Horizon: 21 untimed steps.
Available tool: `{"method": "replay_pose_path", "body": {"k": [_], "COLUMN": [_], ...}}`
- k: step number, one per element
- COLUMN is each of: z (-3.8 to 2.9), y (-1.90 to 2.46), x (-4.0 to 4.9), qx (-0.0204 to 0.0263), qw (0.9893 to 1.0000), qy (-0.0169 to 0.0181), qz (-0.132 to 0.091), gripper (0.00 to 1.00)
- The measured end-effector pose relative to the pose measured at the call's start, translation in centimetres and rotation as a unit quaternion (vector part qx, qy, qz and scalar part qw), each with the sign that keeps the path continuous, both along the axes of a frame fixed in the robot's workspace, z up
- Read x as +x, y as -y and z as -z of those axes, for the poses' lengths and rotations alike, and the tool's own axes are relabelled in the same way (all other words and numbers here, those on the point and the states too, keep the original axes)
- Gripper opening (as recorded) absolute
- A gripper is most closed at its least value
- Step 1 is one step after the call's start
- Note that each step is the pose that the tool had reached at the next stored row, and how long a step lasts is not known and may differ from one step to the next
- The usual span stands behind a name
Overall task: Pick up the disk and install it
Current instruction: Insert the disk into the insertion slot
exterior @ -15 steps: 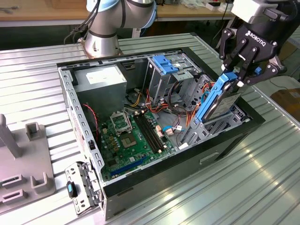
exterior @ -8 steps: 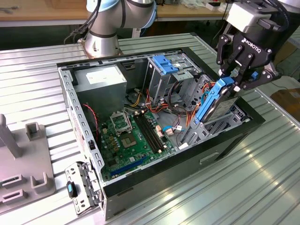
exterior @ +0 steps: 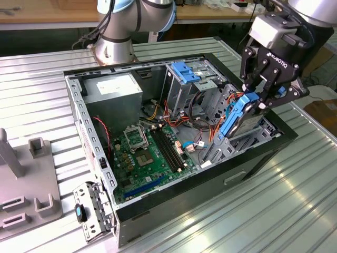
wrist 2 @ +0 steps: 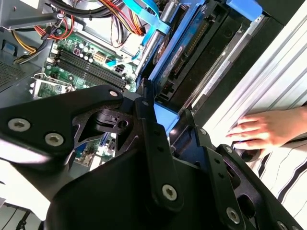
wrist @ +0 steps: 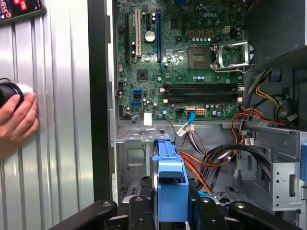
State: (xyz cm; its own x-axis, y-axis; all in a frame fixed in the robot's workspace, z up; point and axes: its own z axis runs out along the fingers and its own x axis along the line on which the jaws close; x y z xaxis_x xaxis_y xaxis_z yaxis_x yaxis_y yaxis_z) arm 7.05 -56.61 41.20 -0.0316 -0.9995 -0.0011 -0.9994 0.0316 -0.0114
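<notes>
The base [exterior: 113,50] of the arm stands at the far edge of the worktop [exterior: 295,200], and a grey elbow joint [exterior: 152,13] lies just above it. The wrist [exterior: 276,31] is over the open case on the exterior view's right and points steeply down. Below it hangs the black claw [exterior: 257,100], a little tilted. The claw is closed on the upper end of the disk [exterior: 236,120], with one finger on each side. In the first wrist view the fingers [wrist: 141,211] press the blue rail between them.
</notes>
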Motion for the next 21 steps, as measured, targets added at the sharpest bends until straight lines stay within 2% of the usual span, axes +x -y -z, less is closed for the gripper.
{"method": "replay_pose_path", "body": {"k": [5,9,11,18,20,21], "z": [1.18,2.65,3.06,3.17,3.19,3.19], "y": [0.01,0.08,0.1,0.1,0.1,0.1], "x": [0.0,0.0,0.0,0.0,0.0,0.0], "qx": [-0.0001,0.0,0.0,-0.0001,0.0,-0.0001], "qw": [1.0,1.0,1.0,1.0,1.0,1.0], "qy": [0.0,0.0,0.0,0.0,0.0,0.0], "qz": [0.0,0.0,0.0,0.0,0.0,0.0], "gripper": [0.37,0.37,0.37,0.38,0.5,0.5]}}
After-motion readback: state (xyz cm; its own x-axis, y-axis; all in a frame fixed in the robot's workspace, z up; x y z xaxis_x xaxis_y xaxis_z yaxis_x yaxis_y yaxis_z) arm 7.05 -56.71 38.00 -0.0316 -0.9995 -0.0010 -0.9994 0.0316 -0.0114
